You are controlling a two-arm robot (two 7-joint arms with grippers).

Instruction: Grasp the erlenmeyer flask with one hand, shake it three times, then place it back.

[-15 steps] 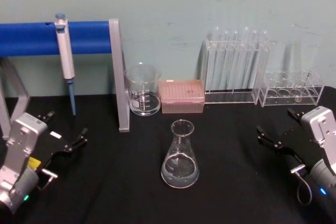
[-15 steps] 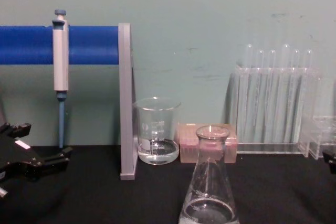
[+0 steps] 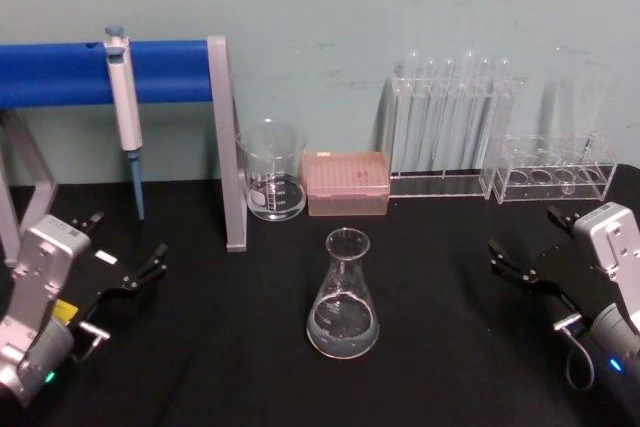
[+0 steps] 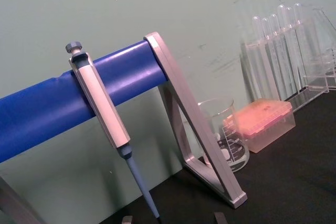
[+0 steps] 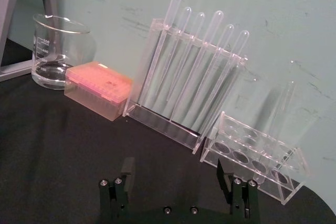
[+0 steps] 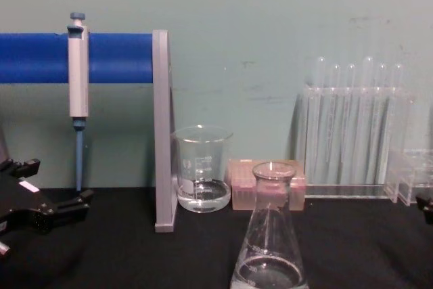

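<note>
Jaws spread on left gripper and right gripper, both well apart from upright erlenmeyer flask: clear glass cone, narrow neck, flared rim, shallow clear liquid.

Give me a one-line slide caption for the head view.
Erlenmeyer flask stands untouched on the black table between the open left gripper and open right gripper, beaker behind.

Open table flanks the erlenmeyer flask; beaker stands behind.

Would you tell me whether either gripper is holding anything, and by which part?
Nothing is held: the left gripper and right gripper are open, either side of the flask.
</note>
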